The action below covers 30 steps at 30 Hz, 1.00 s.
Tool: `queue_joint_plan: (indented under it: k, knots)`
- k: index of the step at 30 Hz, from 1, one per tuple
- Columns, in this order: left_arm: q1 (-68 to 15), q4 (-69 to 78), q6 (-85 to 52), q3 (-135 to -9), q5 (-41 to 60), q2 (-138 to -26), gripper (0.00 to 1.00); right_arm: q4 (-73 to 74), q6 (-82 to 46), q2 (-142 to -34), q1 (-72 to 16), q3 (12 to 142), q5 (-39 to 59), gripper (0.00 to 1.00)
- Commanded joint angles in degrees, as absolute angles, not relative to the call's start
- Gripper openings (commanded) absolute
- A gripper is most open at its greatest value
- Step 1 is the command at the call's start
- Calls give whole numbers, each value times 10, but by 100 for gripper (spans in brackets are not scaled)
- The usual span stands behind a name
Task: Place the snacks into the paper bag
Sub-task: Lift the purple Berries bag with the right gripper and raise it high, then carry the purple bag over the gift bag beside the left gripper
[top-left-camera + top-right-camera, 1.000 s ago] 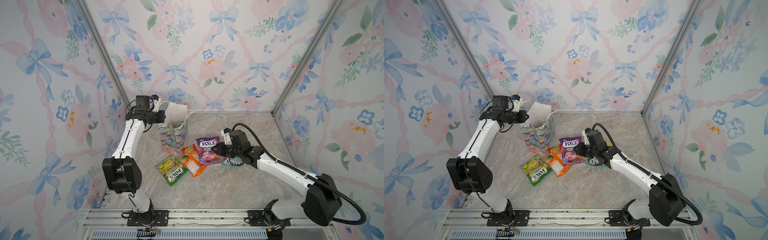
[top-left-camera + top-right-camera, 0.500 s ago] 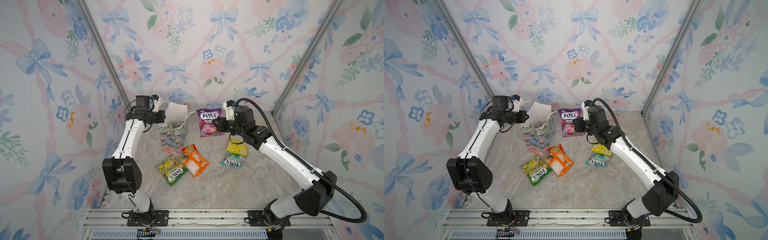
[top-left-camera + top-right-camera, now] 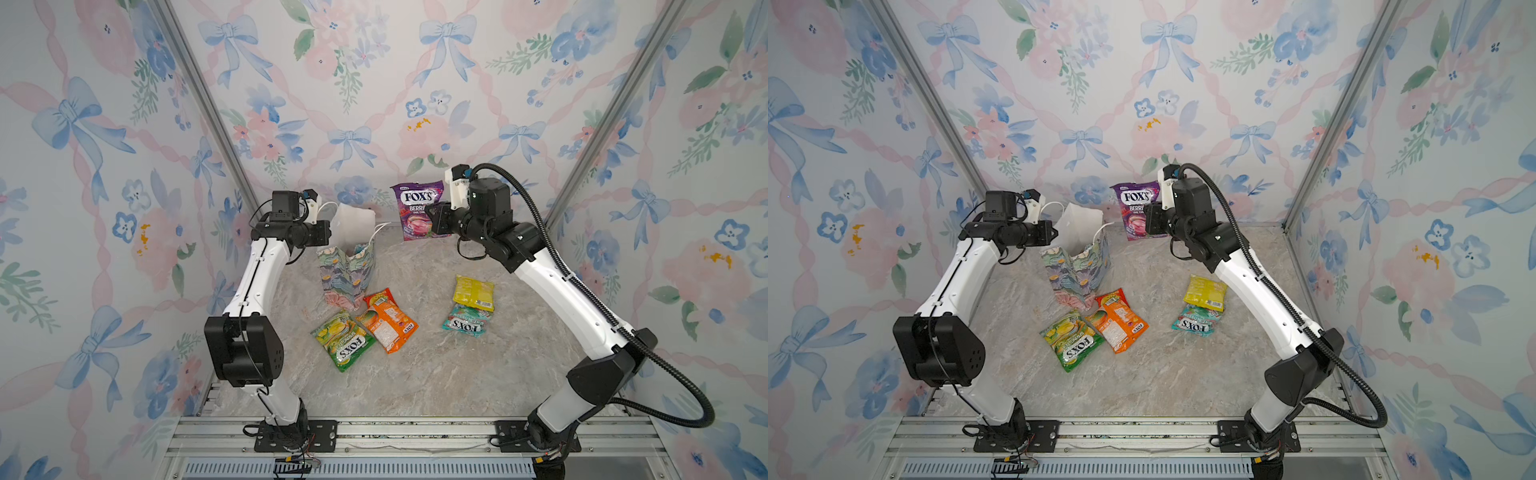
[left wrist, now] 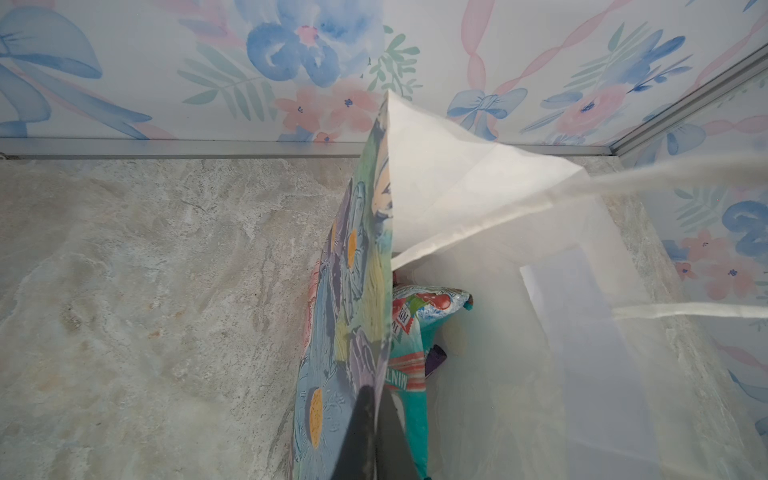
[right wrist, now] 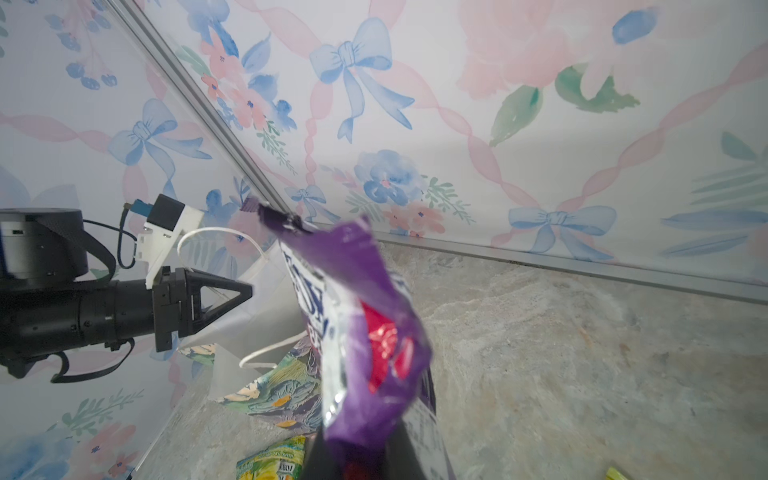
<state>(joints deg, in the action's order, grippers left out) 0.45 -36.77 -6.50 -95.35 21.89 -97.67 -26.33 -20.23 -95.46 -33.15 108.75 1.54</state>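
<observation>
1. My left claw (image 3: 327,233) is pressed together on the top edge of the paper bag (image 3: 347,272). In the left wrist view its dark fingers (image 4: 363,432) pinch the printed wall from both sides.
2. The bag stands upright on the marble table (image 3: 436,374), hanging down from that claw's tips. Its mouth is open and the white inside shows.
3. Inside the bag, just past the left claw's fingertips, lies a teal-and-red packet (image 4: 409,353). A small dark purple thing (image 4: 435,359) sits against it, and I cannot tell what that is.
4. My right claw (image 3: 433,219) is pinching the purple packet (image 3: 417,212) by one side edge. The packet is held upright and clear of the table, with its "FOX'S" face toward the top cameras.
5. The purple packet sits between my two claws, close against the right one. It is beside the bag's mouth and apart from the bag.
6. On the table well below the right claw lies a yellow packet (image 3: 473,293). Its lower edge overlaps a teal packet (image 3: 467,322).
7. Lower down between the claws, nearer the left one, an orange packet (image 3: 388,322) and a green packet (image 3: 343,338) lie touching, just beside the bag's foot.
</observation>
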Motion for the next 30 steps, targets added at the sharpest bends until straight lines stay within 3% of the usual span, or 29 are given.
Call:
queue_joint_plan:
  k: [1, 18, 30]
  knots:
    - [4, -369, -58, -943, 213, -975, 0, -261, -178, -985, -324, 1146, 6, 0]
    - [4, -369, -57, -943, 216, -978, 0, -338, -160, -1228, -360, 1524, 21, 0]
    - [5, -369, -57, -943, 214, -976, 0, -265, -215, -1286, -405, 1540, 49, 0]
